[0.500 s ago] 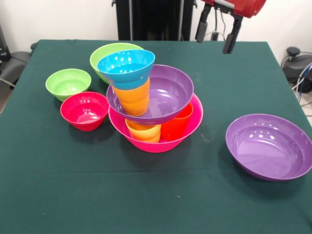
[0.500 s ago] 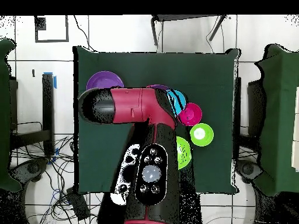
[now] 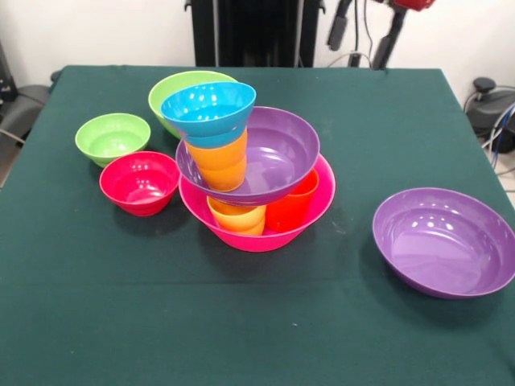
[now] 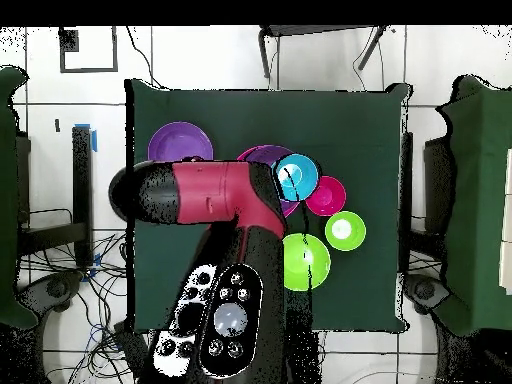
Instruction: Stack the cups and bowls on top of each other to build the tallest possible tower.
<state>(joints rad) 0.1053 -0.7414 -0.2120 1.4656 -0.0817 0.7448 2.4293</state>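
The bench (image 3: 241, 338), covered in dark green cloth, carries everything. Seen from overhead, the red and black arm (image 4: 215, 195) spreads across the bench's left half and hides part of the stack. The tower (image 3: 249, 165) stands near the middle of the bench: its base is the large hot-pink bowl (image 3: 257, 233), inside which stand a yellow-orange cup (image 3: 237, 217) and a red-orange cup (image 3: 291, 207). A wide purple bowl (image 3: 278, 157) rests tilted on those cups, an orange cup (image 3: 219, 165) stands in its left side, and a blue bowl (image 3: 208, 111) sits on that cup as the top piece. The second purple bowl (image 3: 444, 241) lies alone at the right, well apart from the tower. Behind the tower on the far left is the medium light-green bowl (image 3: 179, 87), partly hidden by the blue one. The red bowl (image 3: 139, 182) sits just beside the pink base on the left, and the small light-green bowl (image 3: 113, 138) is near it, farther back. The claw (image 3: 361, 36) hangs at the far right, above the bench's back edge, its two dark fingers (image 3: 336, 30) spread apart and holding nothing.
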